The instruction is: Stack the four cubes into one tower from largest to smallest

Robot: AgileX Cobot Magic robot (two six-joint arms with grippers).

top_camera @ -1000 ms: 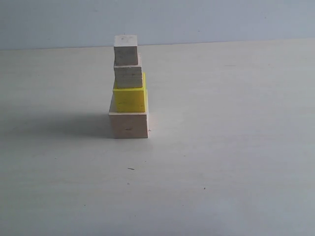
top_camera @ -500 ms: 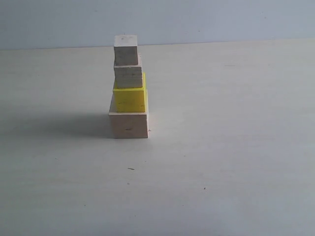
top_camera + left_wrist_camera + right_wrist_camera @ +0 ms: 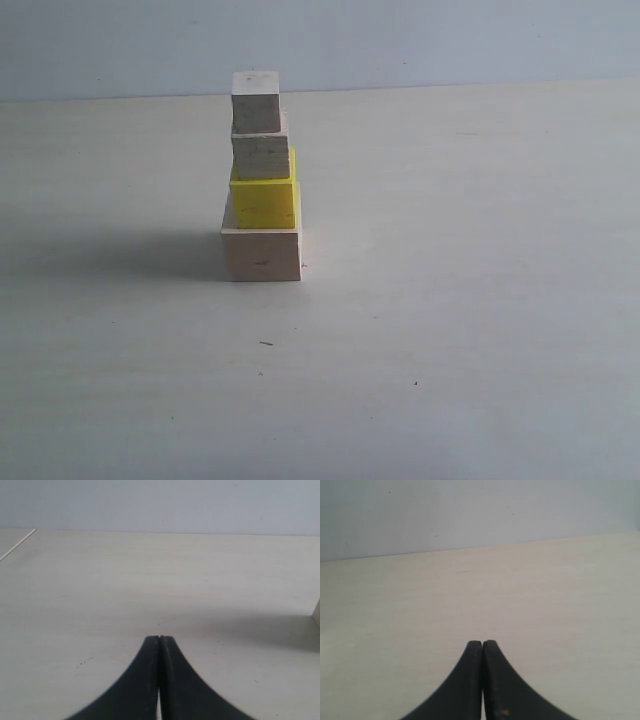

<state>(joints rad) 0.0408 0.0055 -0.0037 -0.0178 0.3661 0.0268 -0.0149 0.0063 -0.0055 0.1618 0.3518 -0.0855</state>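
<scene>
1. The tower (image 3: 262, 180) stands upright on the pale table (image 3: 450, 300), left of centre in the exterior view, four cubes in one column.
2. The large wood cube (image 3: 262, 254) forms the base. The yellow cube (image 3: 264, 204) sits on it, then the medium wood cube (image 3: 261, 157) with its grain lines, and the small wood cube (image 3: 255, 103) on top.
3. The small cube sits slightly toward the left side of the cube beneath it.
4. The tower's shadow (image 3: 120, 255) falls leftward across the table.
5. The left gripper (image 3: 159, 639) hangs over bare tabletop, its dark jaws pressed together and holding nothing.
6. The right gripper (image 3: 482, 643) is likewise fully closed and empty, over bare table before a pale blue wall (image 3: 480, 510).
</scene>
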